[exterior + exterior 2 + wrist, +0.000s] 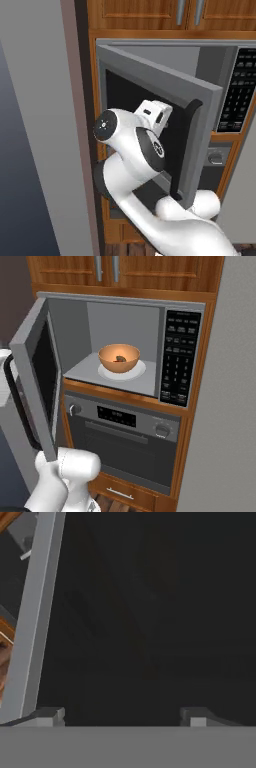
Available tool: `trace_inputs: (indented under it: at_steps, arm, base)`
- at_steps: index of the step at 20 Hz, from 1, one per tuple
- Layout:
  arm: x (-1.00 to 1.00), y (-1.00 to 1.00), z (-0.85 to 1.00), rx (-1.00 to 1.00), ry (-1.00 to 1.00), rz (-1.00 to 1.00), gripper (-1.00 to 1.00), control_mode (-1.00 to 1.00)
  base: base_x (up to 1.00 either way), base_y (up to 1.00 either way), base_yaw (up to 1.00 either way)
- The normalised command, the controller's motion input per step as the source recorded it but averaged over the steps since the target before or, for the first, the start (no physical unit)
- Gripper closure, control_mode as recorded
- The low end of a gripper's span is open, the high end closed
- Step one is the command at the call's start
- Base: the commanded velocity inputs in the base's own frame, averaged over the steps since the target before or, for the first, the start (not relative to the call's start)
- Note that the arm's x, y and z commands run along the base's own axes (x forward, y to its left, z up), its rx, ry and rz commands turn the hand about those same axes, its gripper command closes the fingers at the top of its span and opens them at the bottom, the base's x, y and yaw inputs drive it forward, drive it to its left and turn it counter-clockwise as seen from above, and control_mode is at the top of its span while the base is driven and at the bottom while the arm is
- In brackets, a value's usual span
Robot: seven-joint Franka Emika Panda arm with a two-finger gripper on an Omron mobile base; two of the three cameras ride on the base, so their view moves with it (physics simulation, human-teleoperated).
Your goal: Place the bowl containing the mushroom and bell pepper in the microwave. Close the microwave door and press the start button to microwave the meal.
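Note:
The microwave (125,311) stands with its door (37,381) swung out to the left. Inside, the orange-tan bowl (119,362) rests on the white turntable plate (142,370). A brown mushroom (120,359) shows in the bowl; the bell pepper is hidden by the bowl's wall. My gripper (123,717) is open, fingertips (50,716) wide apart, facing the dark window (150,612) on the door's outer side at close range. In the left base view my arm reaches up in front of the door (150,82), near its black handle (182,155). Nothing is held.
The black keypad panel (180,358) sits right of the cavity. A grey oven (125,431) with round knobs lies under the microwave. Wooden cabinets (150,271) are above, a grey wall (40,125) is left of the door, and another wall (230,406) is at the right.

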Motion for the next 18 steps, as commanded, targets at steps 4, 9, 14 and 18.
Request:
trace_inputs:
  at_steps: [4,9,14,18]
  arm:
    - [0.52,-0.8,-0.03,0.2,-0.13,0.46,-1.0,-1.0]
    - [0.56,-0.72,-0.14,0.17,-0.14,0.46,-1.0,-1.0]
    - [0.92,-0.21,-0.34,0.05,-0.2,0.36,-1.0,-1.0]
    - [1.0,0.0,-0.1,0.0,-0.11,0.16,-1.0,-1.0]
  base:
    - [0.0,0.0,0.0]
    - [0.0,0.0,0.0]
    - [0.0,0.0,0.0]
    - [0.0,0.0,0.0]
